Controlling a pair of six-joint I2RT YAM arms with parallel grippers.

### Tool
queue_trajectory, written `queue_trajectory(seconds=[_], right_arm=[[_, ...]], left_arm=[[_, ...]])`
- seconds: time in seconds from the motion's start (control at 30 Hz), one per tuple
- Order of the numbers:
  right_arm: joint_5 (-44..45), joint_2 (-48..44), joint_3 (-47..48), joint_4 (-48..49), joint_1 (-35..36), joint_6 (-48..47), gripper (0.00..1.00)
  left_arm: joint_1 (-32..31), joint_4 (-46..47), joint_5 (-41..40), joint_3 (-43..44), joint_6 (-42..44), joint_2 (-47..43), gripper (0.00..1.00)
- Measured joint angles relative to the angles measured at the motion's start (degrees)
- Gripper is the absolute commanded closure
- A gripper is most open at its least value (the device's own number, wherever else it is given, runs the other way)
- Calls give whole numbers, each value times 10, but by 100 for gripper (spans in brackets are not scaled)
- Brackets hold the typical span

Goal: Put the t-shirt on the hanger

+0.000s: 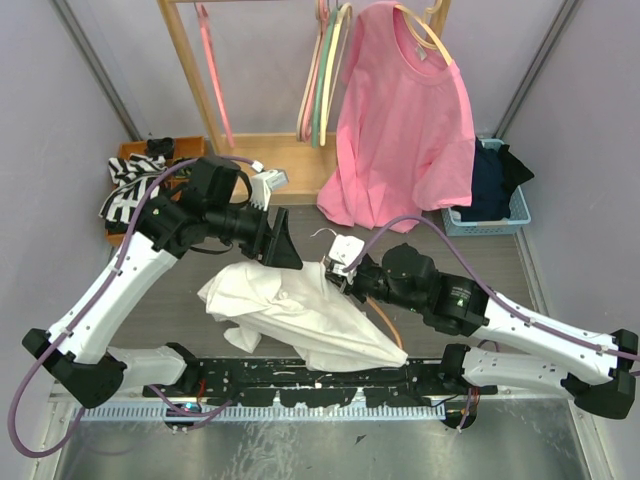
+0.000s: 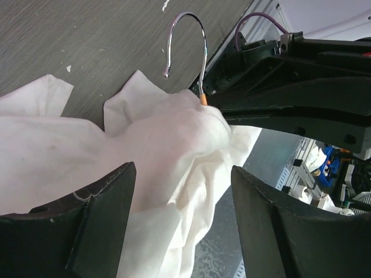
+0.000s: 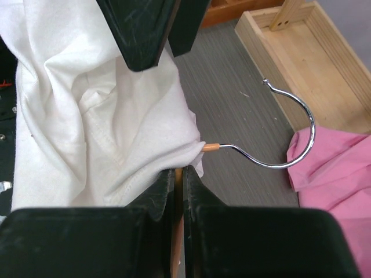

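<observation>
The white t-shirt [image 1: 300, 315] hangs bunched above the table, draped over the orange hanger. One orange arm of the hanger [image 1: 385, 322] sticks out below the cloth. Its silver hook [image 3: 290, 145] pokes out of the shirt's neck. My right gripper [image 3: 179, 171] is shut on the hanger's orange bar just below the hook, at the shirt's edge [image 3: 87, 127]. My left gripper [image 2: 182, 174] is open, its fingers [image 2: 104, 220] wide apart above the shirt [image 2: 174, 145], close to the hook [image 2: 185, 35]. In the top view the two grippers, left [image 1: 283, 245] and right [image 1: 338, 278], almost meet.
A pink t-shirt [image 1: 405, 120] hangs on a cream hanger at the back. Green and pink hangers [image 1: 322, 80] hang on the wooden rack [image 1: 290, 160]. A blue basket [image 1: 520, 215] with dark clothes stands at the right. A striped cloth [image 1: 130, 185] lies at the left.
</observation>
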Motion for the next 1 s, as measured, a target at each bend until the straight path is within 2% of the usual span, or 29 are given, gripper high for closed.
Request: queue_trajectory(seconds=[0.27, 0.57, 0.63, 0.73, 0.87, 1.0], right_arm=[[-2, 19, 20, 37, 0, -20, 99], [-5, 64, 39, 67, 2, -45, 99], [-5, 69, 40, 74, 3, -50, 99], [-1, 79, 46, 76, 3, -55, 99], [3, 92, 50, 80, 3, -65, 99], [4, 97, 56, 82, 4, -70, 99]], left_arm=[[2, 5, 21, 0, 2, 5, 34], [6, 29, 39, -1, 2, 9, 64], [7, 36, 44, -3, 1, 12, 66], [7, 45, 49, -6, 0, 23, 63], [9, 47, 51, -9, 2, 31, 43], [15, 33, 47, -4, 10, 32, 36]])
